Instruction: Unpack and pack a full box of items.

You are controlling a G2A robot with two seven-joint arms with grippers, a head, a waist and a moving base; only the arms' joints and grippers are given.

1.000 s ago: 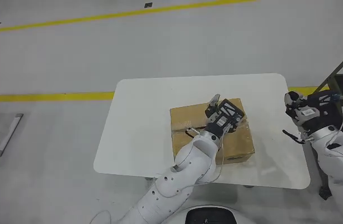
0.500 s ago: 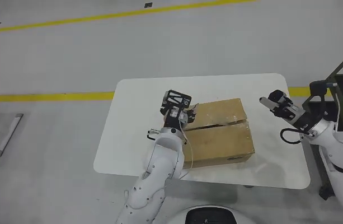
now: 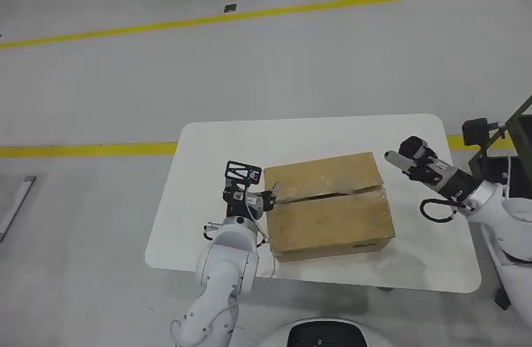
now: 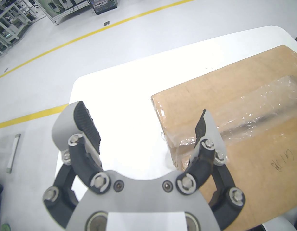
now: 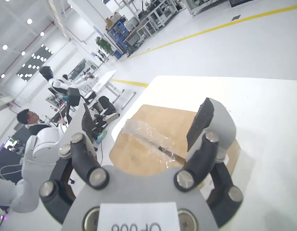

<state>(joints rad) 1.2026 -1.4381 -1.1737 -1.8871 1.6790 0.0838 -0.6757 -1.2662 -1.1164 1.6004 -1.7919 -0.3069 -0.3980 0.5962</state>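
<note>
Top view has the cardboard box (image 3: pixel 331 206) lying closed on the white bench (image 3: pixel 205 165), toward the bench's right half and nearer the robot's edge than the far one. Its two top flaps meet along a lengthwise seam (image 3: pixel 326 193), so what is inside cannot be seen. Clear, crinkled tape (image 4: pixel 254 118) runs glossy along that seam and wraps down over the box's left end, where it looks loose and puckered. The left gripper (image 3: pixel 244 167) hangs just beside that left end, over bare bench, its jaws spread wide and holding nothing; the ribbed black pads (image 4: pixel 87 123) face each other across white bench top. The right gripper (image 3: pixel 394 157) sits off the box's far right corner, apart from it, also released and empty. Bare bench lies left of the box and along its far side, with a narrower strip to the right. The bench is smooth with rounded corners. The box is plain brown with square edges and some dark handwriting on the near flap.
</note>
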